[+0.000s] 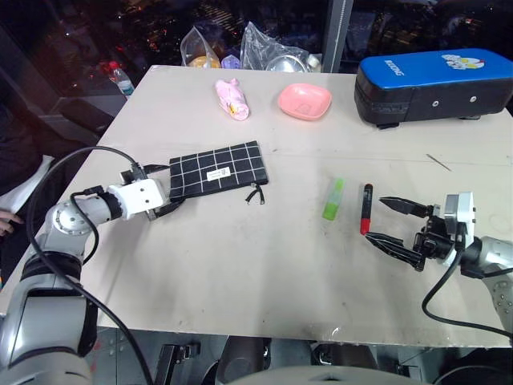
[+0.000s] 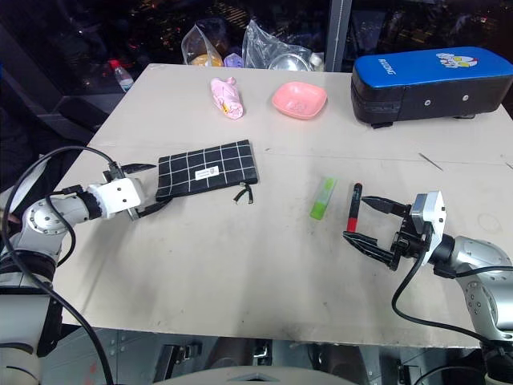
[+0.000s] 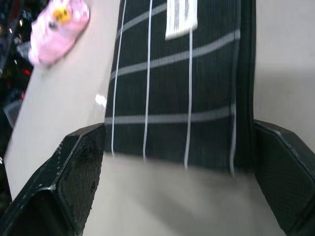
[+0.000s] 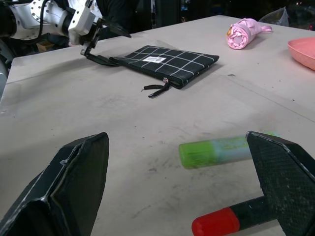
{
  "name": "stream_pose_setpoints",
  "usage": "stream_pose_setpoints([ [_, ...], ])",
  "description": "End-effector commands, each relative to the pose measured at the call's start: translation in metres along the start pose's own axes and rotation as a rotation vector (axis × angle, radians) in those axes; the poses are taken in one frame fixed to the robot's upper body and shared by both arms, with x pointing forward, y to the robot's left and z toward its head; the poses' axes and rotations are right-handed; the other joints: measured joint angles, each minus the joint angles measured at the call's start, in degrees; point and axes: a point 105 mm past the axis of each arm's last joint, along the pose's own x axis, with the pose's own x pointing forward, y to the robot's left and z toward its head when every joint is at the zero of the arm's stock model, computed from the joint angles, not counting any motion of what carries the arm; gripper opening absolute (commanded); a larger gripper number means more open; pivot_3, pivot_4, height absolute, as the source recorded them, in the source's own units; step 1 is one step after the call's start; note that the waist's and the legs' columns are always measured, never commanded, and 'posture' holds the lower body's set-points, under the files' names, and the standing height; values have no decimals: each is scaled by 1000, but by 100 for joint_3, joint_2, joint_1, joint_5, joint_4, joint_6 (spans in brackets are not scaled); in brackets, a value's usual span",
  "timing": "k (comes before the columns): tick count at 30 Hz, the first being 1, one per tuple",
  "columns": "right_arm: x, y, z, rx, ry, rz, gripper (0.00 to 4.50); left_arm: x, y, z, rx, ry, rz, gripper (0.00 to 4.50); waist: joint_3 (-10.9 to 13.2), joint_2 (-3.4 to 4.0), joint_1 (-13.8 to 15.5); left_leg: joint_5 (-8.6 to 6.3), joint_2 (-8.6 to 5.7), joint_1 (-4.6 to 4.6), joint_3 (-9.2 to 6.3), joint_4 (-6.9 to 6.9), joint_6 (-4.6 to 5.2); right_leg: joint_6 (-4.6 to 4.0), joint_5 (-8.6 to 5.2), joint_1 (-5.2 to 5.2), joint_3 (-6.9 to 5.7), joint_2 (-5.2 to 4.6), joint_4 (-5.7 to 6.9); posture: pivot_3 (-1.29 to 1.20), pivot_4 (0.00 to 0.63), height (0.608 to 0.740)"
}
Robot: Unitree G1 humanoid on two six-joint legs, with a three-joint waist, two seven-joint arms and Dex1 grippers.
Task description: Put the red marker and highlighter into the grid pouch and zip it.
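Nearest on the pale worktop (image 1: 240,265), the right hand (image 1: 391,223) hovers with its fingers spread wide, empty, just beside the red marker (image 1: 365,208), and the highlighter (image 1: 333,199) lies next to the marker on its left. The left hand (image 2: 138,191), fingers spread too, straddles the left end of the grid pouch (image 1: 218,169), which lies flat. Farther back sit a pink bowl (image 1: 304,100) and a blue-topped case (image 1: 433,84).

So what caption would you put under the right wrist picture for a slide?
Open right jaws frame the green highlighter and red marker, with the grid pouch waiting across the table.
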Motion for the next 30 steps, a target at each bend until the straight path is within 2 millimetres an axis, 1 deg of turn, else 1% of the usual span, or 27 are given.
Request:
stream_pose_setpoints([
  [1,1,-1,11,-50,-29,-6,4500,14,-13,5,35,-17,-58,4459,0,0,6,0,0,0,-1,0,-1,1,0,0,-1,0,0,0,150,688],
  [5,1,-1,12,-55,-31,-11,4500,21,-13,8,36,-21,-73,4459,0,0,8,0,-1,0,-1,1,-1,2,0,1,-1,1,1,0,150,688],
  [9,-1,-1,13,-55,-34,-26,4500,18,-11,10,38,-42,-64,4459,0,0,0,1,-1,1,-1,1,-1,3,-1,0,-1,2,2,0,150,688],
  [12,-2,0,11,-52,-31,-37,4500,5,-7,11,57,-68,-43,4459,0,-1,-22,1,0,0,0,1,-2,3,-1,0,0,2,2,0,150,688],
  [16,-1,1,11,-49,-34,-41,4500,-17,12,11,83,-92,86,4459,5,-7,-103,2,3,0,1,1,-4,6,-3,-1,1,2,2,0,150,688],
  [18,0,1,10,-46,-36,-39,4500,-28,17,9,90,-85,130,4459,7,-11,-131,2,8,0,1,1,-4,6,-3,-4,2,5,5,0,150,688],
  [21,2,0,9,-42,-37,-32,4500,-41,19,1,78,-50,156,4459,7,-11,-140,2,9,0,-2,0,-4,6,-3,-6,0,6,7,0,150,688],
  [24,4,-1,8,-39,-40,-19,4500,-56,18,-14,56,28,178,4459,7,-12,-157,1,9,-1,-1,0,-3,6,-3,-6,0,4,7,0,150,688],
  [28,9,-3,9,-42,-44,-2,4500,-71,28,-32,49,144,229,4459,9,-15,-120,1,7,-1,-2,0,-2,6,-3,-6,-2,4,7,0,150,688],
  [30,10,-3,9,-43,-46,1,4500,-75,29,-36,56,177,232,4459,9,-15,-111,1,7,-1,-1,0,-2,6,-3,-6,-1,4,7,0,150,688],
])
